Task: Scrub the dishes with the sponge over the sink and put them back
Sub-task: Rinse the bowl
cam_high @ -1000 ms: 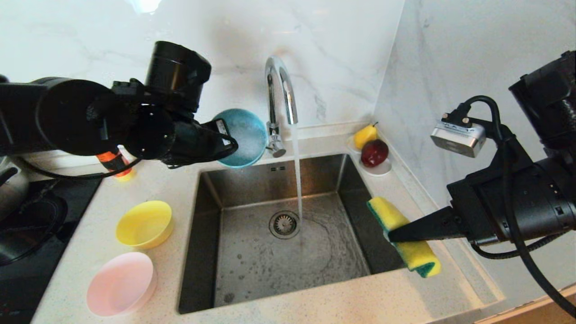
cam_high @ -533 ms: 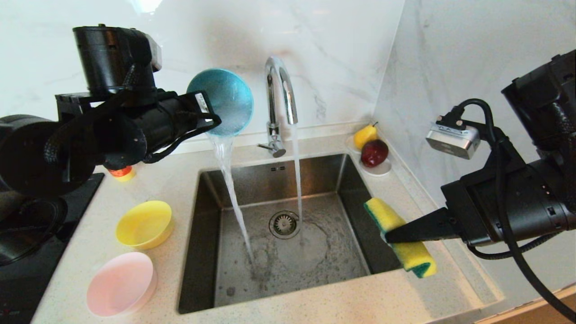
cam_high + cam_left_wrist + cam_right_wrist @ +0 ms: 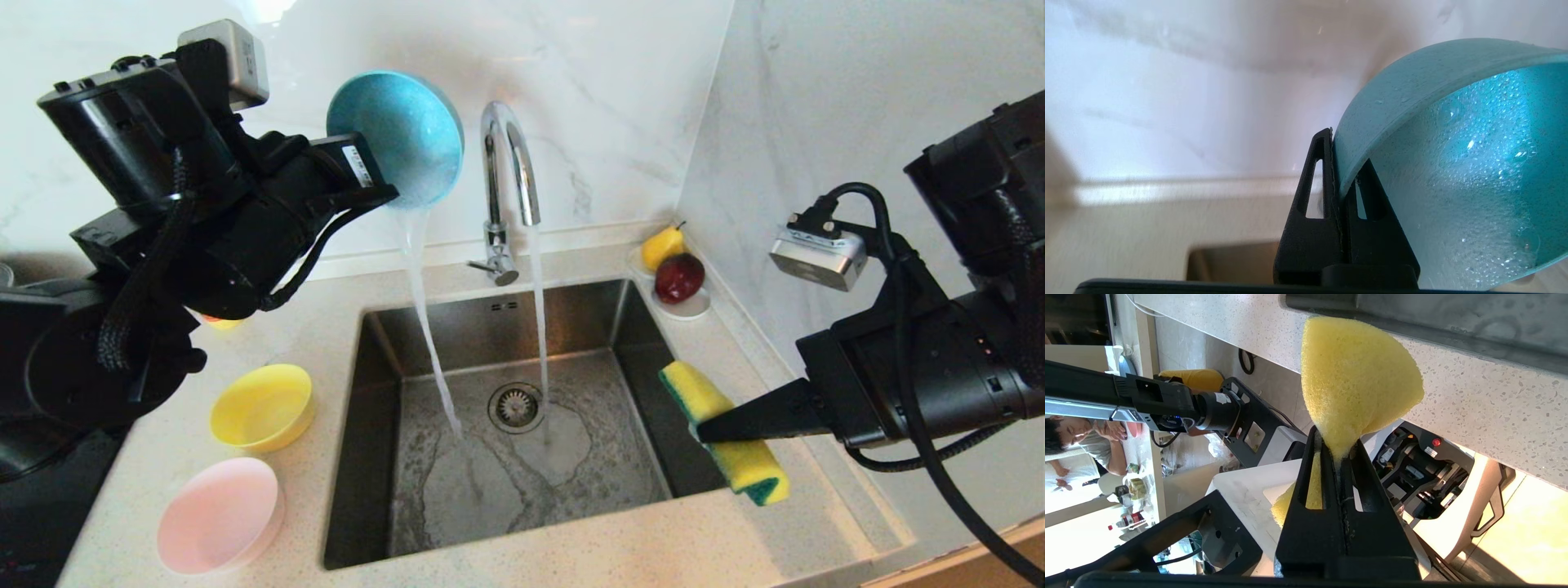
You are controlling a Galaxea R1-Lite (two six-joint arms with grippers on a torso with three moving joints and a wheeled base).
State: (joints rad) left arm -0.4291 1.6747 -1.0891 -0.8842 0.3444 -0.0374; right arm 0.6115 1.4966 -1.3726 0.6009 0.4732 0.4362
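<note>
My left gripper (image 3: 385, 194) is shut on the rim of the light blue bowl (image 3: 400, 135) and holds it high over the sink's back left corner. The bowl is tipped on edge, and water spills from it into the steel sink (image 3: 363, 425). In the left wrist view one finger lies outside and one inside the wet bowl (image 3: 1474, 143), with the gripper (image 3: 1345, 147) clamped on its wall. At the sink's right edge my right gripper (image 3: 706, 429) is shut on the yellow sponge (image 3: 755, 469), squeezing its middle (image 3: 1355, 375). The yellow bowl (image 3: 261, 407) and pink bowl (image 3: 219, 514) sit on the counter left of the sink.
The tap (image 3: 506, 163) runs a thin stream beside the drain (image 3: 516, 406). A white saucer with a pear and an apple (image 3: 678, 278) stands at the back right corner. A black hob (image 3: 33, 506) lies at far left. Marble walls close the back and right.
My left arm has lifted the blue bowl and rolled it onto its edge, so water now pours from it into the sink. The right gripper with the sponge has stayed put.
</note>
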